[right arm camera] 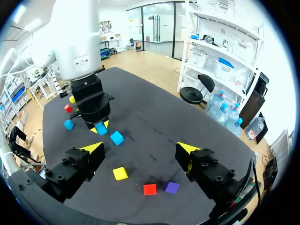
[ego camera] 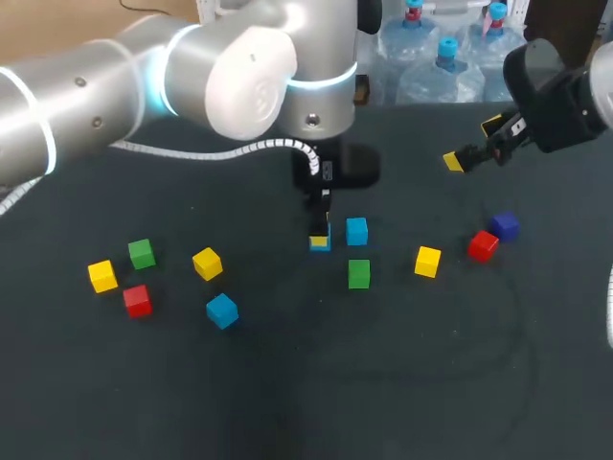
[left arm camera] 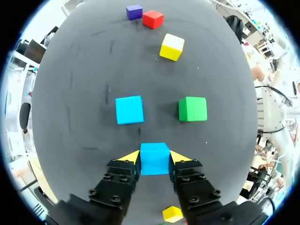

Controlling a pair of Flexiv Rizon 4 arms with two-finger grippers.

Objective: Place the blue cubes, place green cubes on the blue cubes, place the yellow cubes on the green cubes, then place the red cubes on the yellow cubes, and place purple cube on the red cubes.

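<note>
The left gripper point(left arm camera: 154, 157) clamps a blue cube point(left arm camera: 154, 161) at the table's middle, one finger on each side. A second blue cube point(ego camera: 356, 231) sits just right of it, and a green cube point(ego camera: 358, 274) lies nearer. The right gripper point(right arm camera: 140, 149) hangs over the far right with its fingers spread wide. The red cube point(right arm camera: 150, 189) and purple cube point(right arm camera: 171, 187) lie close together nearby.

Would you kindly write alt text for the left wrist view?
The left tool holds a small blue cube between its yellow-tipped fingers. Ahead on the dark tabletop lie another blue cube and a green cube side by side, with a yellow cube, red cube and purple cube farther off.
</note>
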